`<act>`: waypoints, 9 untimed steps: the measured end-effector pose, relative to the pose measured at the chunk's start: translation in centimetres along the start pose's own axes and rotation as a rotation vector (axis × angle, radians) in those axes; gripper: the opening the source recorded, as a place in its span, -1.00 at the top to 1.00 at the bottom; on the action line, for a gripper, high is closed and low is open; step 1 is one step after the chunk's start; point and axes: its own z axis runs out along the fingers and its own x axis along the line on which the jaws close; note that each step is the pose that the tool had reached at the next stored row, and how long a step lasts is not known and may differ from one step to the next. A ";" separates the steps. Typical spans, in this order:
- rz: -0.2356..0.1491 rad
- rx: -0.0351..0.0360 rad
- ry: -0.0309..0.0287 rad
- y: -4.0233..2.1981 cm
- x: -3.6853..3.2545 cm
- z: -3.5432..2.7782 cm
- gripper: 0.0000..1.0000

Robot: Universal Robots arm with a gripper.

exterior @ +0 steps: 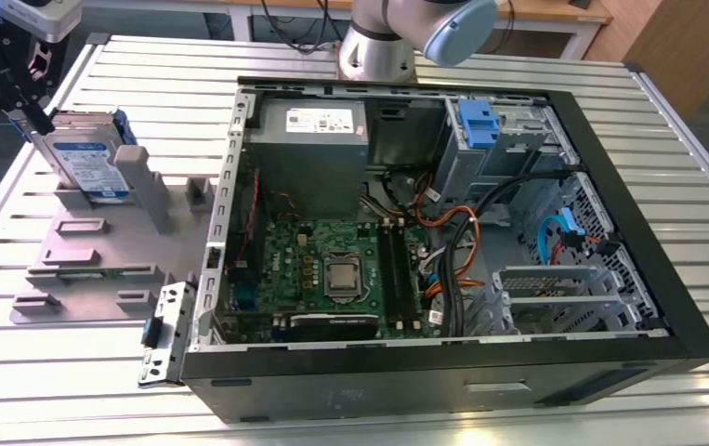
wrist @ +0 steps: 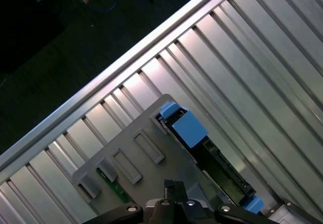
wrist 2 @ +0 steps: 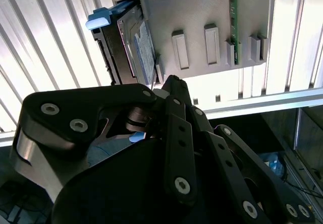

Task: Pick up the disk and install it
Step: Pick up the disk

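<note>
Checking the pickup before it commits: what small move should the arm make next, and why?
Probably ease the gripper slightly lower over the disk. The disk stands on edge in its slot on the grey holder, outside the open computer case, and the gripper sits right at its top edge, so a deeper reach looks safer before lifting.

We see the arm (exterior: 376,51) rising on a silver column at the far side of the exterior view, with a blue-capped joint (exterior: 460,26) bent over just beside it. The wrist (exterior: 38,14) sits at the exterior view's upper left. Beneath it, the black gripper (exterior: 32,116) points steeply downward. In the second wrist view we look along the gripper's (wrist 2: 173,82) black linkage bars (wrist 2: 179,148), each studded with silver pivot screws, which converge toward its narrow end.
</note>
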 end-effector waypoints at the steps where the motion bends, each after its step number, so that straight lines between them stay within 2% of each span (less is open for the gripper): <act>1: -0.001 0.0000 0.0000 0.00 0.00 0.00 0.79; 9: -0.005 0.0000 0.0004 0.00 0.00 0.00 0.79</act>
